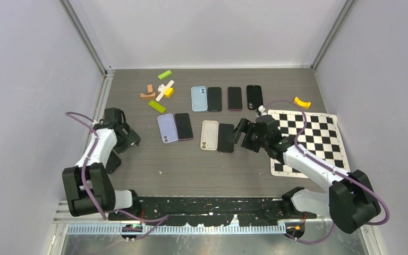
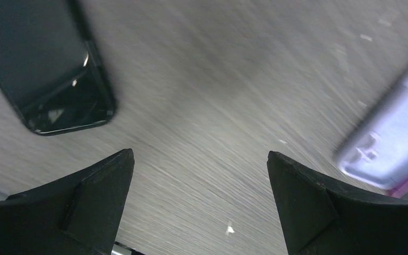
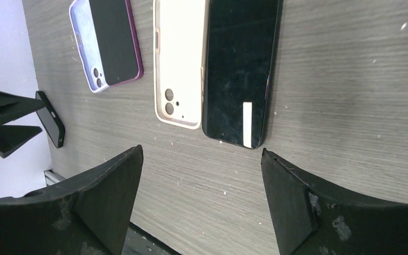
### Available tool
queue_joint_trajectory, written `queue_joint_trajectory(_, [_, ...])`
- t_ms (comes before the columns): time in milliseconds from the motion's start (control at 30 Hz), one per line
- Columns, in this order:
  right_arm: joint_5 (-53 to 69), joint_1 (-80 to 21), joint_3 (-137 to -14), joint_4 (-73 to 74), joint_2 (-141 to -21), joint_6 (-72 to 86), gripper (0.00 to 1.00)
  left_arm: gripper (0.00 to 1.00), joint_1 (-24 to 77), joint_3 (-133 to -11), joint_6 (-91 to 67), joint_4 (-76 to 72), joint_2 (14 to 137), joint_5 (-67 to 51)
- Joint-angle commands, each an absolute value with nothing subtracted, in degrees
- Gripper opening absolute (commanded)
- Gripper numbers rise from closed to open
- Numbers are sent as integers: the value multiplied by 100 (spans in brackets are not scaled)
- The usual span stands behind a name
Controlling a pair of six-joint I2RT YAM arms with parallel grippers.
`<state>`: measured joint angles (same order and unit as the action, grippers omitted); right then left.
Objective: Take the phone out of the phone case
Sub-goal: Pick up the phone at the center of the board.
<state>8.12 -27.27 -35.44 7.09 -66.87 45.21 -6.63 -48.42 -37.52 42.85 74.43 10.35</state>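
Right end effector (image 3: 201, 159) and left end effector (image 2: 200, 159) hung released; black phone (image 3: 239, 64) lay beside cream case (image 3: 178, 69), extraction seemingly done, left end effector to black phone at left edge next

Soft even light, L-wrist view blurry

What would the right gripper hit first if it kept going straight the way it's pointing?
Probably the black phone beside the cream case, or bare table just short of it; depth is unclear.

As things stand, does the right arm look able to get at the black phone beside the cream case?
Probably yes: the right arm's jaws stand open just short of the black phone, bare table between, only the cream case alongside.
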Motion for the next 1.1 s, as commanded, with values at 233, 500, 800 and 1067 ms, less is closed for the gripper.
queue_joint_trajectory(233, [1380, -2714, -3447, 546, -6513, 4702, 89, 100, -1869, -5013, -3730, 3961, 7968, 1138])
queue_joint_trajectory(500, [1440, -2716, -3413, 615, -6391, 4676, 89, 100, -2989, -5048, -3388, 3612, 7778, 1317])
queue_joint_trajectory(800, [1445, -2716, -3266, 459, -6372, 4777, 89, 100, -3416, -5240, -3080, 3450, 8758, 1125])
queue_joint_trajectory(1067, [1447, -2716, -3296, 510, -6413, 4700, 89, 97, -3462, -4992, -3123, 3220, 9103, 795])
